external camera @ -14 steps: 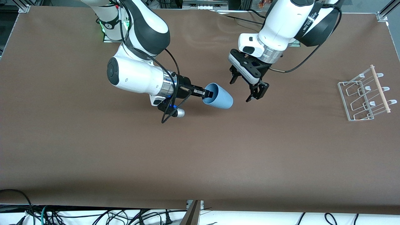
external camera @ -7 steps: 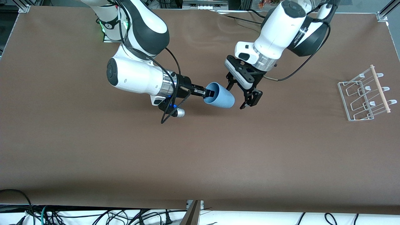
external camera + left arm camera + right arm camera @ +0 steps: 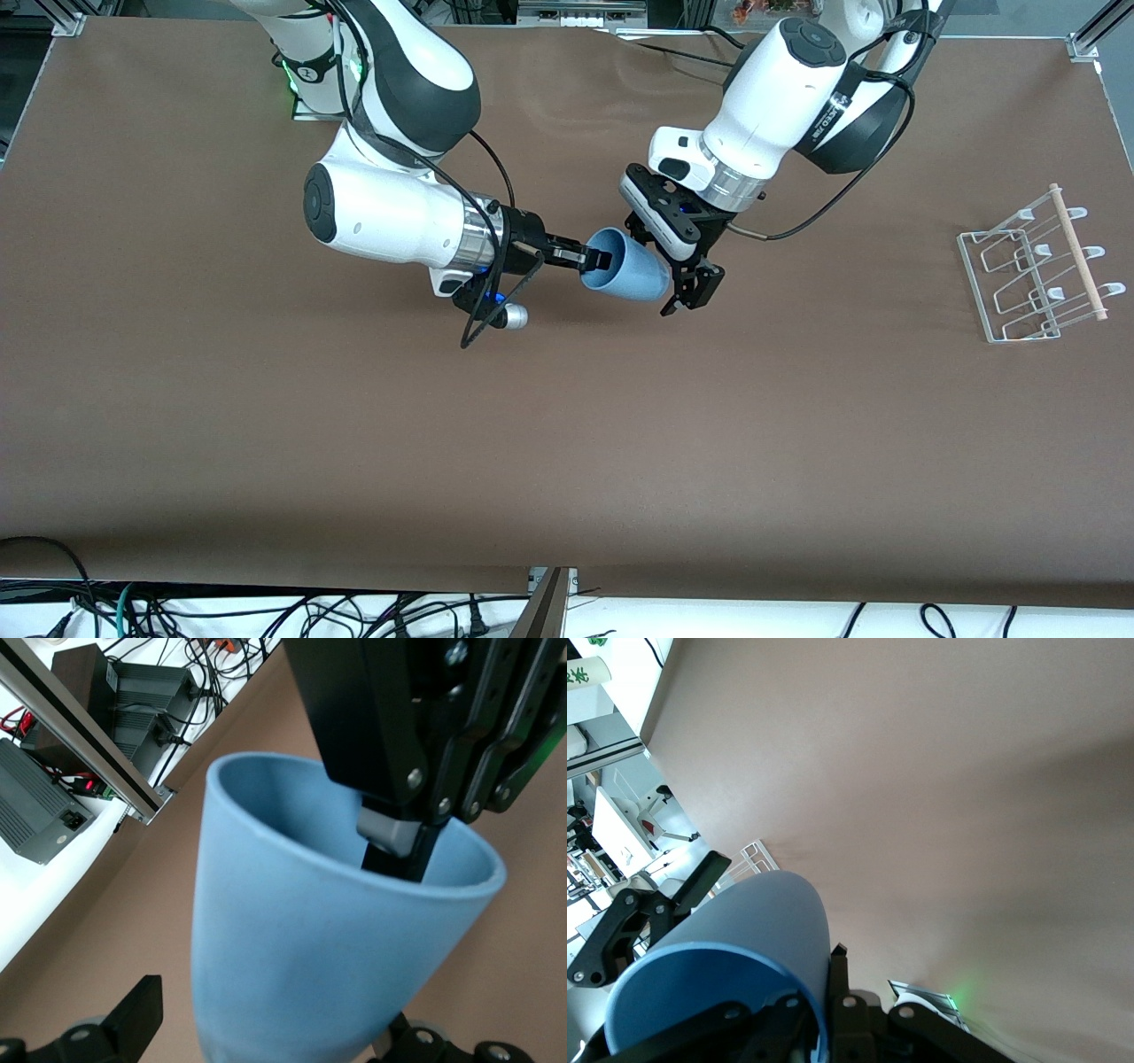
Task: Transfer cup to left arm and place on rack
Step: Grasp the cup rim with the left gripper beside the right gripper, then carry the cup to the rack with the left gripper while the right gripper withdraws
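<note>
Pinching the cup (image 3: 627, 276) rim in our right gripper (image 3: 595, 260) above the table (image 3: 567, 425), our left gripper (image 3: 666, 270) straddles its base, fingers apart.

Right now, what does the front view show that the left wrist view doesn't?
Only the front view shows the rack at the left arm's end of the table, and much of both arms. Both views show a right end effector finger inside the cup's mouth. Both show the cup, held by the right end effector, with the left end effector open around it.
</note>
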Controlling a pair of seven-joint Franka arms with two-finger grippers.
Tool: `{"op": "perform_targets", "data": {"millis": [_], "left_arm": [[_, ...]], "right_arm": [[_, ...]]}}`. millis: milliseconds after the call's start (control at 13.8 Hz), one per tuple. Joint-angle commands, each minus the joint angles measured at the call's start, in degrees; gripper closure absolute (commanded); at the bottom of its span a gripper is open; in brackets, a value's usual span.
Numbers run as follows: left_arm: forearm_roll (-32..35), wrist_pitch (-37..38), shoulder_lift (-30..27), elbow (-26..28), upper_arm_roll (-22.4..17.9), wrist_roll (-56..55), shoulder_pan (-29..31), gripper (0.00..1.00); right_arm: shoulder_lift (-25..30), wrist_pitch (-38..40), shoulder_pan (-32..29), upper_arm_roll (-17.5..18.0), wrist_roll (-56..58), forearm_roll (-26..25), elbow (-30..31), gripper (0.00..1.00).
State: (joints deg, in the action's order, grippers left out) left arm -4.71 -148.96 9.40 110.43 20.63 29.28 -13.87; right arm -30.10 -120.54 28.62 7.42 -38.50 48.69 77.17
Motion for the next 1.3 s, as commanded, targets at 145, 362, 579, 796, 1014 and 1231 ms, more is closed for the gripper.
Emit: {"op": "perform_targets", "data": {"millis": [145, 362, 579, 796, 1014, 1231], "left_arm": [[0.1, -0.1, 1.1, -2.4, -0.1, 0.8, -0.5, 0.17], [0.1, -0.1, 0.9, -2.5, -0.1, 0.9, -0.4, 0.65], [-0.1, -0.1, -0.5, -2.2, -0.1, 0.8, 0.0, 1.0], [0.0, 0.6, -2.0, -1.9, -0.6, 0.3, 1.6, 1.0], [0.1, 5.3, -3.9, -1.6, -0.6, 0.9, 5.1, 1.0], [0.5, 14.7, -7.4, -1.5, -0.7, -2.0, 8.2, 1.0]], "right_arm": [[0.3, 2.9, -0.1, 1.4, -0.4, 2.4, -0.4, 1.0], [0.2, 2.5, -0.1, 1.7, -0.5, 5.1, -0.7, 1.0], [0.2, 3.0, -0.2, 1.7, -0.6, 5.2, -0.9, 1.0], [0.4, 3.0, -0.5, 1.3, -0.4, 5.0, -1.0, 0.0], [1.8, 7.0, -5.0, 1.0, -0.4, 4.7, -3.1, 0.0], [2.1, 17.1, -12.2, 0.9, -0.5, 4.2, -7.7, 0.0]]}}
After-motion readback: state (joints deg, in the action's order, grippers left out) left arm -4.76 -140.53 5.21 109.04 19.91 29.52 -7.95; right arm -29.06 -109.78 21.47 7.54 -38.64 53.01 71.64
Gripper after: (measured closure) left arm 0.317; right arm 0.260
